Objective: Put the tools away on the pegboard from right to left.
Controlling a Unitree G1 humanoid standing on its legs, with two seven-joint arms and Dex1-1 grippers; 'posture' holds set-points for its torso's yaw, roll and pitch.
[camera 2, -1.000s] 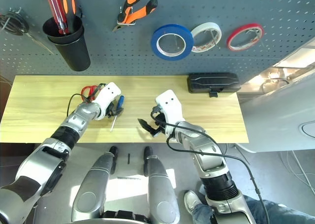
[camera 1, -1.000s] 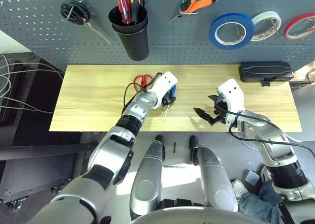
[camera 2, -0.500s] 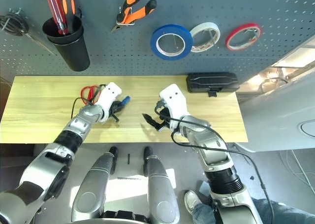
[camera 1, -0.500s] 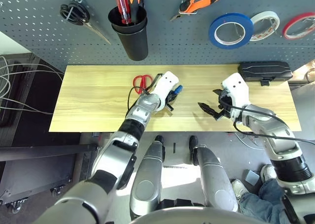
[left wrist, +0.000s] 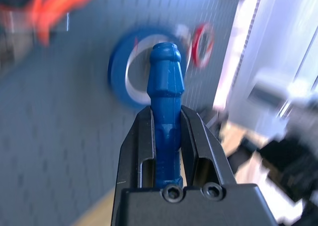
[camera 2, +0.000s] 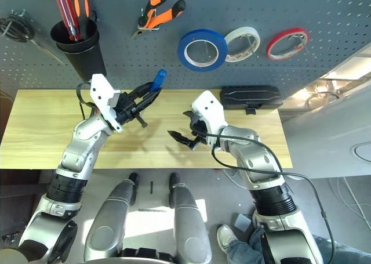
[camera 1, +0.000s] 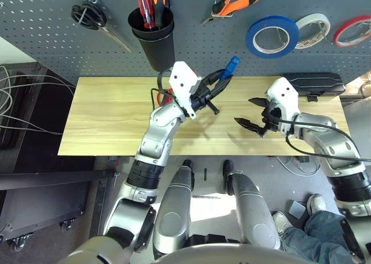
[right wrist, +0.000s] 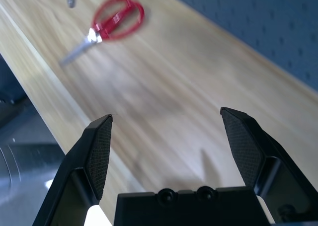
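Left gripper [left wrist: 166, 119] pinches blue screwdriver [left wrist: 167, 94] by its handle — likely bound for black cup [camera 1: 152, 38] — right gripper [right wrist: 166, 114] spread, empty.

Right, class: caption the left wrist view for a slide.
Left pincer gripping the small blue-handled screwdriver, with the blue tape roll on the pegboard beyond.

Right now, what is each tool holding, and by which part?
Left tool: the screwdriver, by its blue handle, clamped between the fingers. Right tool: nothing, its fingers stand open.
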